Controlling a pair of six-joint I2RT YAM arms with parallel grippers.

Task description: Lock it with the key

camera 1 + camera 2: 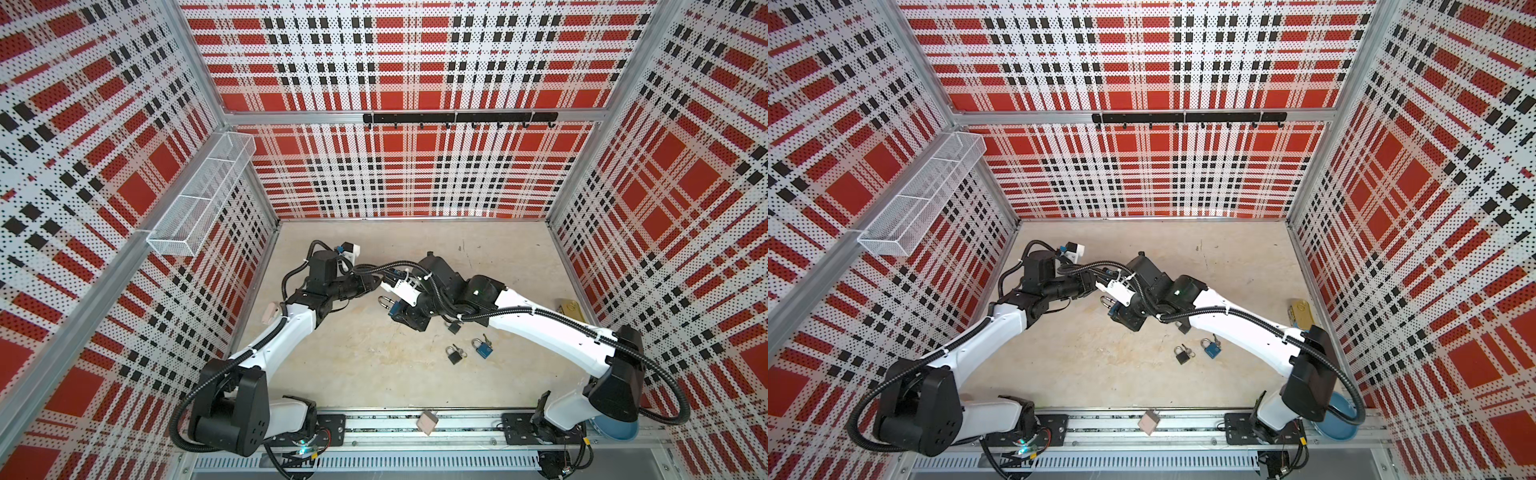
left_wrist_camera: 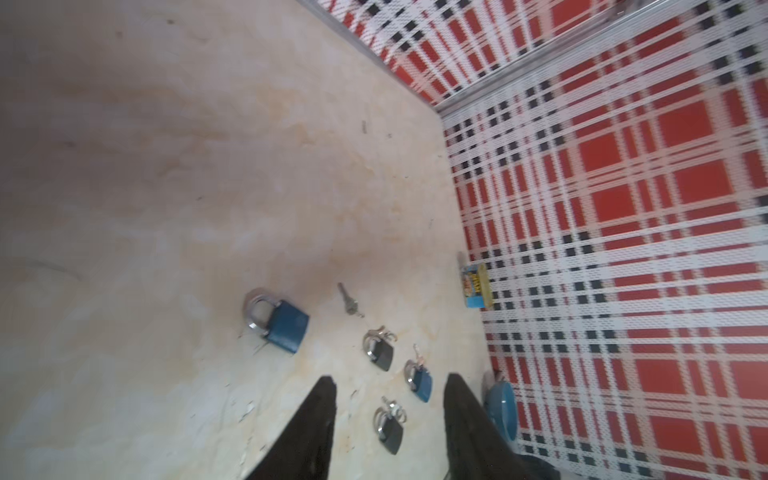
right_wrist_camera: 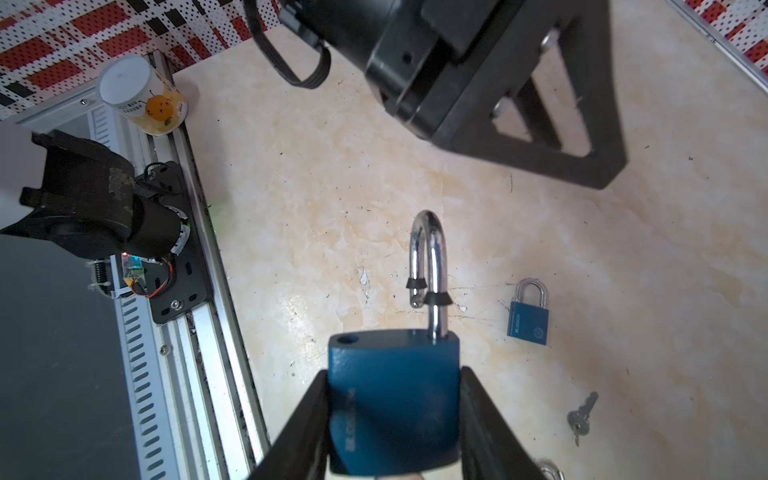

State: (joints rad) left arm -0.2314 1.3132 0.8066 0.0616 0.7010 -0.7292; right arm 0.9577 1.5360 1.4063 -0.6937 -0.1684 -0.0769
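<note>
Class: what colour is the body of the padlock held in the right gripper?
The padlock body is dark blue; the right wrist view shows it best.

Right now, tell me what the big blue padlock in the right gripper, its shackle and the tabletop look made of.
Padlock body: probably metal under a satin blue painted coat, with a slightly grainy top face and pale lettering.
Shackle: polished, likely chromed steel, going by its mirror-bright highlights.
Tabletop: a smooth, cream, veined marble-look surface. Whether it is stone or laminate cannot be told.
</note>
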